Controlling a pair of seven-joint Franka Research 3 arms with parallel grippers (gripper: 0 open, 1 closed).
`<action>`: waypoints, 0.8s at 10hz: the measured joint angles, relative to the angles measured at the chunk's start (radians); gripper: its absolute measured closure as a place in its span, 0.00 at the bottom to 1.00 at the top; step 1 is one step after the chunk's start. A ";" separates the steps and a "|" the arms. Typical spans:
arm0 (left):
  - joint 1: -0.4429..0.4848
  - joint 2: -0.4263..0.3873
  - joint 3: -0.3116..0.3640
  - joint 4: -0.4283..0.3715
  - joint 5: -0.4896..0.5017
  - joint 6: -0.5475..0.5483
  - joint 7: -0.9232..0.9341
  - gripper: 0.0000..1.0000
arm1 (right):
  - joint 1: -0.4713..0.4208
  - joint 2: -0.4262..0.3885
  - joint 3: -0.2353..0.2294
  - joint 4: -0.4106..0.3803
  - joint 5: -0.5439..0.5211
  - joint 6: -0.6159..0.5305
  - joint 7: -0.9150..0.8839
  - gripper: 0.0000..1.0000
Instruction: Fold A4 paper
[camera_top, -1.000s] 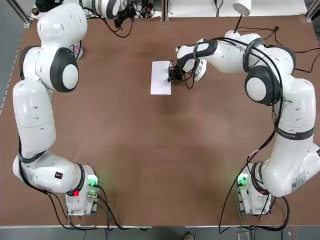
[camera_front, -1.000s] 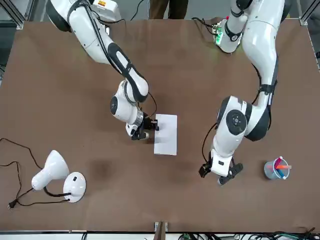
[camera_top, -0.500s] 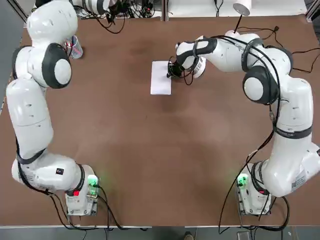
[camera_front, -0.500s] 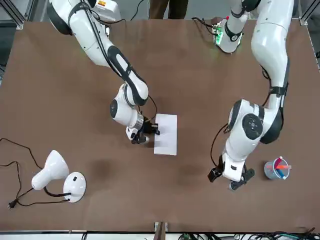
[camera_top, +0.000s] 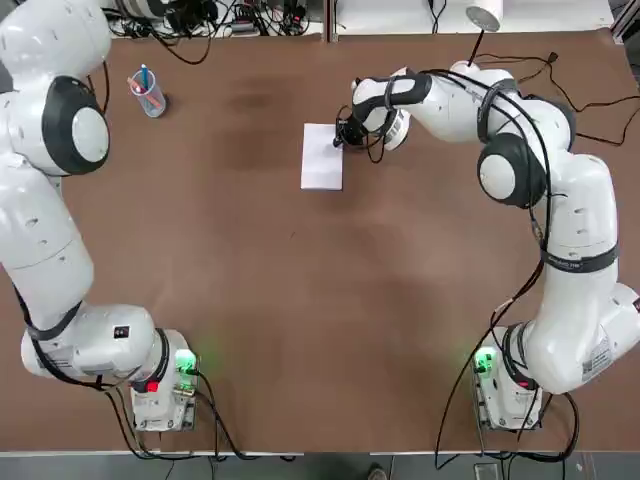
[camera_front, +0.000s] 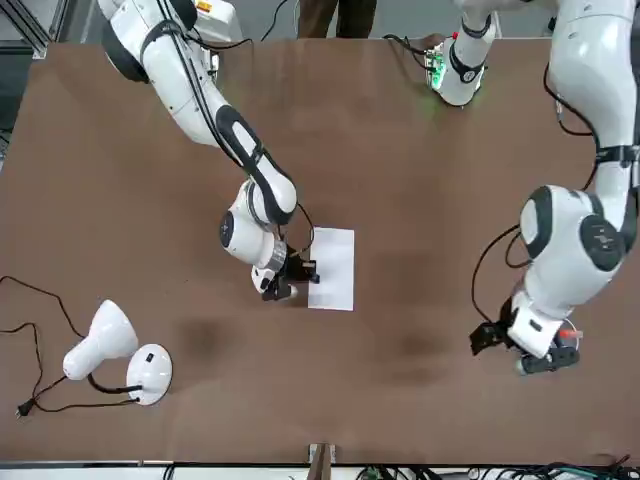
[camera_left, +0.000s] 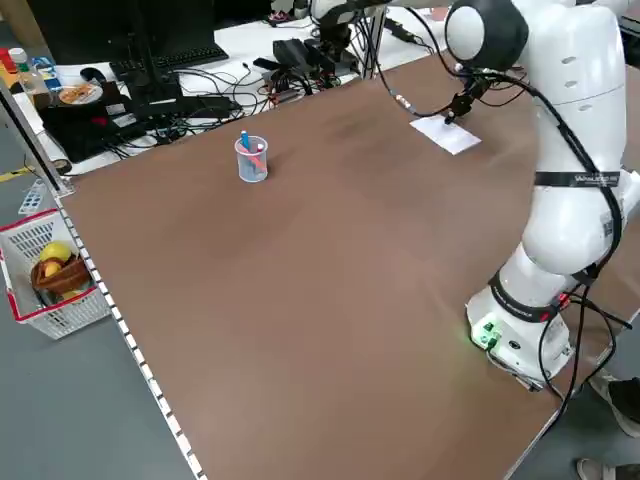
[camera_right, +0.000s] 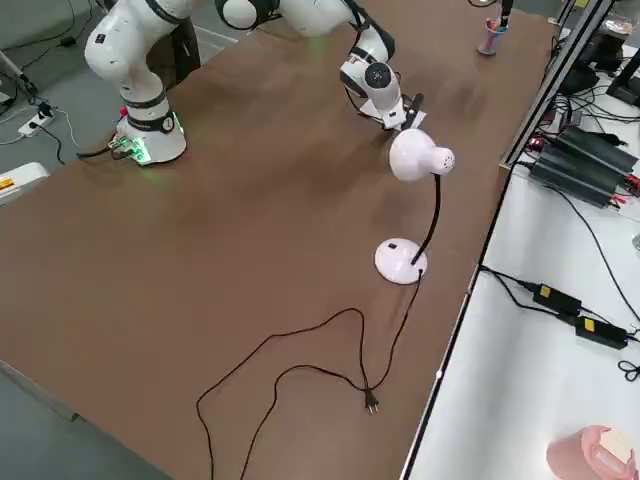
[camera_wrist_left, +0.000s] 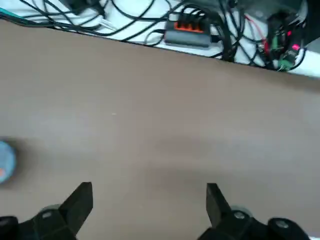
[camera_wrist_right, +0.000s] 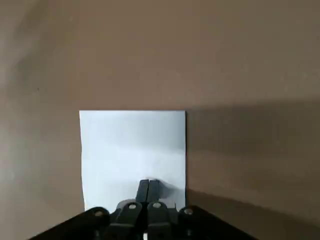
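The paper (camera_top: 322, 157) lies flat on the brown bench (camera_top: 300, 300), toward the far side and a little right of centre, as a narrow half-width rectangle, so we judge the fold already made. Our right tool (camera_top: 340, 136) sits at the sheet's right long edge near its far corner; the wrist view shows its fingers (camera_wrist_right: 148, 189) closed together with their tips over the paper (camera_wrist_right: 132, 155), pressing rather than gripping anything, as far as we can tell. We read the step in hand as flattening the crease along that edge. The next move calls for running the closed tips along the edge without dragging the sheet, or lifting clear if the crease is set. Our left tool (camera_front: 525, 345) hovers far off by the cup (camera_top: 148, 92), fingers wide apart and empty
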 joint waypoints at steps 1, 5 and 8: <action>0.004 -0.043 0.038 -0.034 -0.040 -0.020 0.096 0.00 | 0.000 0.011 -0.002 0.017 0.000 0.000 -0.003 0.97; 0.055 -0.257 0.099 -0.102 -0.095 -0.235 0.263 0.00 | 0.000 0.027 -0.014 0.062 0.000 0.000 -0.004 0.97; 0.059 -0.408 0.109 -0.146 -0.100 -0.373 0.257 0.00 | 0.000 0.055 -0.025 0.099 0.000 0.000 -0.006 0.97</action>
